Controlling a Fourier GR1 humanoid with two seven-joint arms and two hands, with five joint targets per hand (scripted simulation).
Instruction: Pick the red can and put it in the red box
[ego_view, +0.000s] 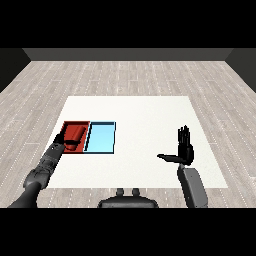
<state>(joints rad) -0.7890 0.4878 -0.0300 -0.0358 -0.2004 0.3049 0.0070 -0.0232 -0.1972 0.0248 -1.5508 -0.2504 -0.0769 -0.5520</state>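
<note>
A white counter (150, 115) stands on a pale grey wood-plank floor (125, 75), with a dark wall (125, 54) closing the far end of the room. Near the counter's left edge, a red tray (68, 126) and a light blue tray (101, 137) lie side by side, their long sides touching, the red one on the outside.

The red can (75, 134) lies on its side within the red tray, filling much of its floor. The left hand (61, 142), at the end of a grey forearm reaching in from the lower left corner, sits at the near end of the can, its black fingers curled against it in a grasp. A dark patch at the can's near end could be the can's shadow or part of the hand; which one cannot be told.

Well apart, over the right side of the counter, the right hand (184, 146) is raised upright and released, fingers straight and pointing away from the robot, thumb stretched out to the left. It touches nothing. Its grey forearm rises from the counter's near edge.
</note>
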